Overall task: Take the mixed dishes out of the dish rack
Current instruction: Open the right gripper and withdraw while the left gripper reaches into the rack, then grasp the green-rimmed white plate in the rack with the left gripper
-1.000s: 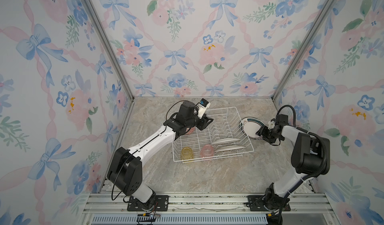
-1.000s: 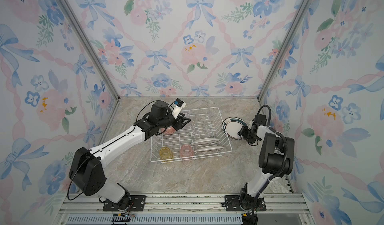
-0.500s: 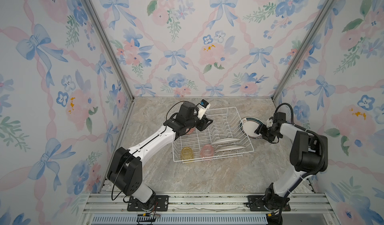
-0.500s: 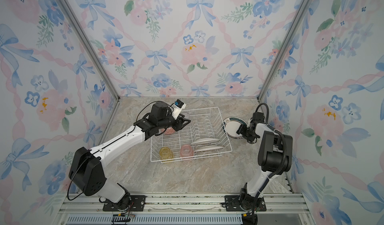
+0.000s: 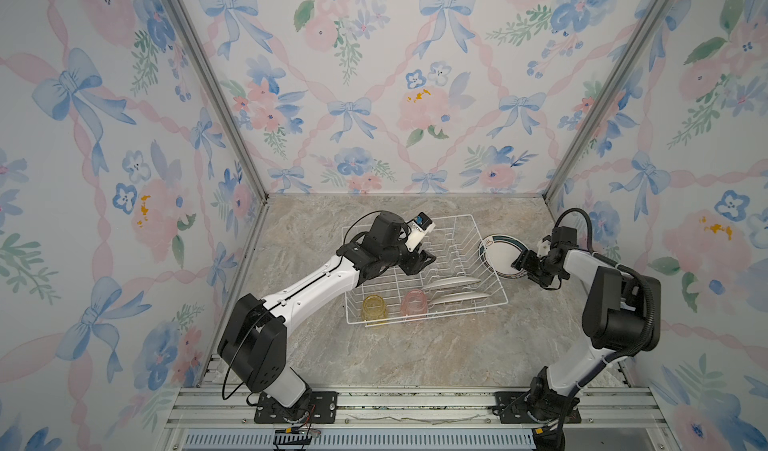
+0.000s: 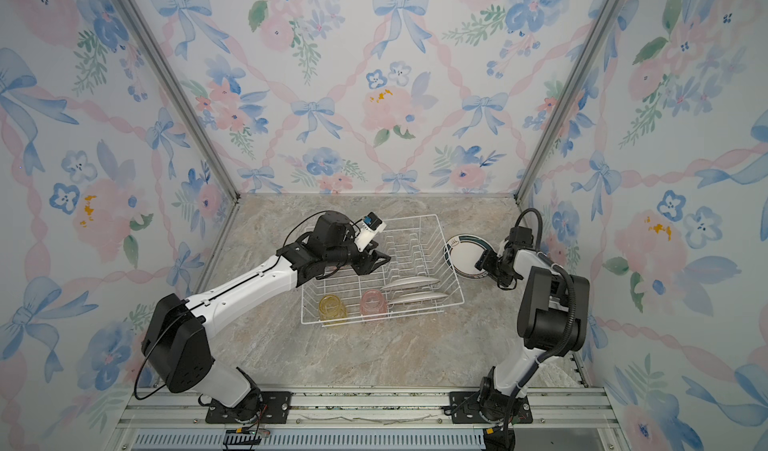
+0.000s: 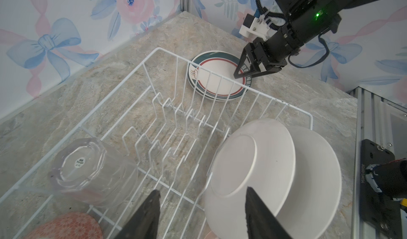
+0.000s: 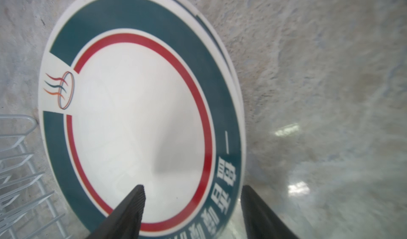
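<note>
The right gripper [image 7: 244, 73] is hovering open astride the edge of the stacked plates [image 8: 136, 116]; the left gripper [image 7: 202, 191] is gaping empty beside the racked plates [image 7: 253, 160].

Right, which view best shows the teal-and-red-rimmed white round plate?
The right wrist view: the plate fills it, logo clear. Both top views show it small; the left wrist view, partly behind the white wire dish rack.

3 floral-papered walls [image 5: 395, 74] (blue bows, pink blooms), beige marbled floor [image 5: 415, 345]

The left arm [image 5: 311, 286] reaches forward, left gripper [image 7: 202, 190] jaws apart; right arm [image 5: 582, 262] bends inward, right gripper [image 8: 191, 187] seemingly parted too.
</note>
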